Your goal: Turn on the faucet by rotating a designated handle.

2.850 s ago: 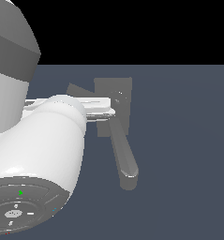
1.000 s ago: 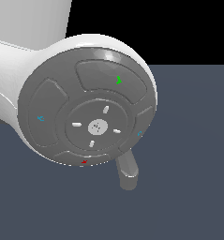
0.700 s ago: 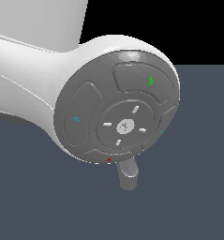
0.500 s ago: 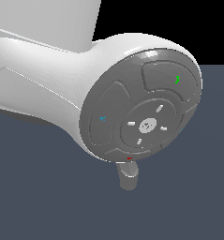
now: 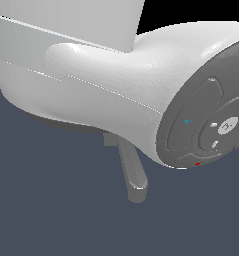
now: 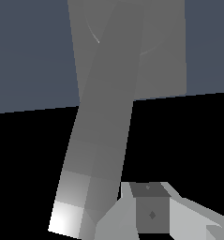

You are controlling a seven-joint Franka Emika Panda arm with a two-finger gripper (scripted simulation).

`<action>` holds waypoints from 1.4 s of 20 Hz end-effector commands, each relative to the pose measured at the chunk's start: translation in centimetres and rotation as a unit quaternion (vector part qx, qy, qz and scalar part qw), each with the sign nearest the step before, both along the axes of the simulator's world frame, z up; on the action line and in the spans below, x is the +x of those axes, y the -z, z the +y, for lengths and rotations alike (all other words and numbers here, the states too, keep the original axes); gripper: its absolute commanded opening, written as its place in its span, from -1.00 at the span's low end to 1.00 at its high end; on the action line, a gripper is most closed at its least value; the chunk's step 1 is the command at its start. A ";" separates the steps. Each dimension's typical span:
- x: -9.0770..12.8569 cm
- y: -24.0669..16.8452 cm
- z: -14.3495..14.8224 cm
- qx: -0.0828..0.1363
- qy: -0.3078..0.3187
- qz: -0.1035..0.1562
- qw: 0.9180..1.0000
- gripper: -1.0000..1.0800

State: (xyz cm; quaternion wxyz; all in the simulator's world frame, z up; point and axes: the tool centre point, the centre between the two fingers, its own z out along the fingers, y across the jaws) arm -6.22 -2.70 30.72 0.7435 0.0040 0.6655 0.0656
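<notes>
In the exterior view my own white arm (image 5: 116,85) and its grey end disc (image 5: 211,125) hide most of the faucet. Only the thick round-tipped spout (image 5: 132,172) and a bit of the hub (image 5: 110,139) show below the arm. The gripper is hidden there. In the wrist view a long grey bar (image 6: 101,122), apparently the handle, runs out from the square base plate (image 6: 165,47). Only one of my fingers (image 6: 151,213) shows, close beside the bar's lit end (image 6: 69,218). I cannot tell whether it touches the bar.
The faucet stands on a dark blue-grey floor (image 5: 51,200). The arm fills the upper half of the exterior view. Black background lies beyond the floor's edge in the wrist view.
The arm's grey disc has swung toward the exterior view's right and nearer the camera. More of the spout's length now shows beneath the arm.
</notes>
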 end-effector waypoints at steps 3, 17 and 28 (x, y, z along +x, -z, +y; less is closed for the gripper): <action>1.1 0.5 0.3 -0.046 -0.022 0.052 0.997 -1.00; 1.1 2.2 -3.7 -0.032 -0.018 0.044 0.998 -1.00; 1.7 2.3 -5.8 -0.040 -0.021 0.043 0.998 -1.00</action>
